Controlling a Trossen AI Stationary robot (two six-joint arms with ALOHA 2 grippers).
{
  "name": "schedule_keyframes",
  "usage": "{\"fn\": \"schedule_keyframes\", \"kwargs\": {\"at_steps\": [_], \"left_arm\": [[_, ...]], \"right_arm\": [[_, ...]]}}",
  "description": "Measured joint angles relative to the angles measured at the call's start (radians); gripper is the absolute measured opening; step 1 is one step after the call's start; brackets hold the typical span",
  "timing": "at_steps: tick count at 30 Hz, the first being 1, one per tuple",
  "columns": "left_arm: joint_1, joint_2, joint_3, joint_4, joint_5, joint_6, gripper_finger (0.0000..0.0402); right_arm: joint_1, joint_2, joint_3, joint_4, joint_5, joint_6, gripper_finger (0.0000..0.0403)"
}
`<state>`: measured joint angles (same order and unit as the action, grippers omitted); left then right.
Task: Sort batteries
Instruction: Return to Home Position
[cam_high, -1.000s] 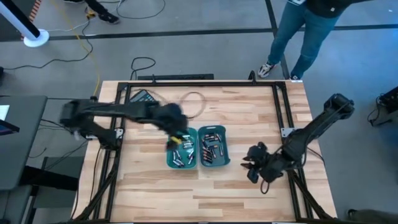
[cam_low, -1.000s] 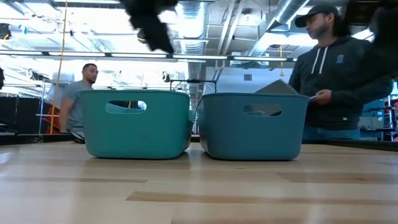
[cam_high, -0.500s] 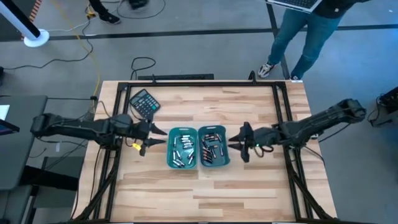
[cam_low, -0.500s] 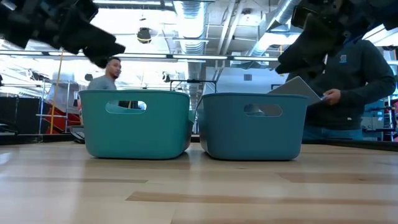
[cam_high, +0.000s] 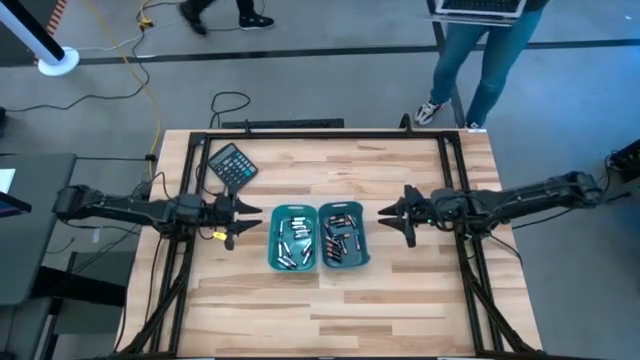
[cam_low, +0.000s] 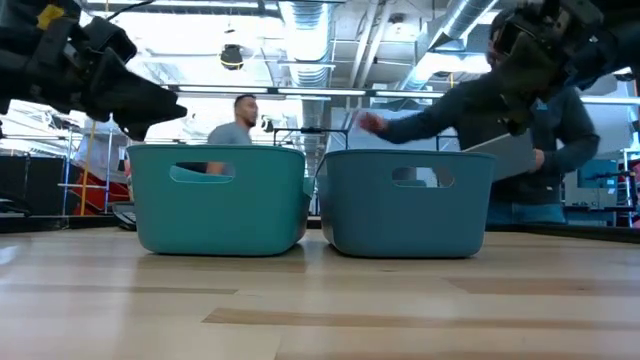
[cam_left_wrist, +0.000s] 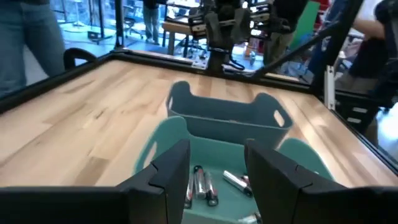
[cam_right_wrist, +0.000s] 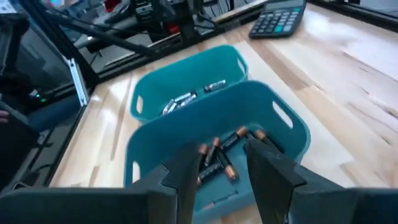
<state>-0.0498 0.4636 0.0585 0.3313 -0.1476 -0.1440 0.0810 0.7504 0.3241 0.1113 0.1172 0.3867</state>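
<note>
Two teal bins stand side by side mid-table. The left bin (cam_high: 293, 238) holds silvery-grey batteries (cam_left_wrist: 202, 184). The right bin (cam_high: 343, 236) holds dark batteries with copper ends (cam_right_wrist: 222, 157). My left gripper (cam_high: 240, 218) hovers just left of the left bin, level and pointing at it, open and empty (cam_left_wrist: 214, 177). My right gripper (cam_high: 395, 215) hovers just right of the right bin, facing it, open and empty (cam_right_wrist: 224, 171). In the low view both grippers (cam_low: 120, 85) (cam_low: 530, 60) stand above the bins' rims.
A black calculator (cam_high: 232, 163) lies near the table's far left corner, with a dark cable (cam_high: 310, 160) beside it. A black frame (cam_high: 452, 190) borders the table. A person (cam_high: 480, 50) stands beyond the far edge. Bare wood lies along the near side (cam_high: 320, 310).
My left gripper drew back from above the left bin toward the table's left edge and came level. My right gripper swung from the near right part of the table up toward the right bin, then eased slightly back toward the right edge. The bins stayed put.
</note>
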Motion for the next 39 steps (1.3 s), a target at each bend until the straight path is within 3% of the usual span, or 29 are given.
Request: {"fn": "schedule_keyframes", "kwargs": {"at_steps": [7, 15, 33, 39], "left_arm": [[-0.017, -0.168, -0.045, -0.027, 0.000, -0.001, 0.0147], [-0.016, -0.464, -0.047, -0.274, 0.012, 0.018, 0.0147], [-0.016, -0.449, -0.042, -0.293, 0.008, 0.015, 0.0147], [-0.016, -0.449, -0.042, -0.295, 0.007, 0.015, 0.0147]], "right_arm": [[-0.006, -0.027, -0.022, 0.000, -0.024, 0.004, 0.0152], [-0.005, -0.026, -0.023, -0.006, -0.025, 0.003, 0.0152], [0.001, -0.027, -0.022, -0.016, -0.041, -0.042, 0.0152], [0.003, -0.118, -0.034, -0.105, -0.043, -0.042, 0.0152]]}}
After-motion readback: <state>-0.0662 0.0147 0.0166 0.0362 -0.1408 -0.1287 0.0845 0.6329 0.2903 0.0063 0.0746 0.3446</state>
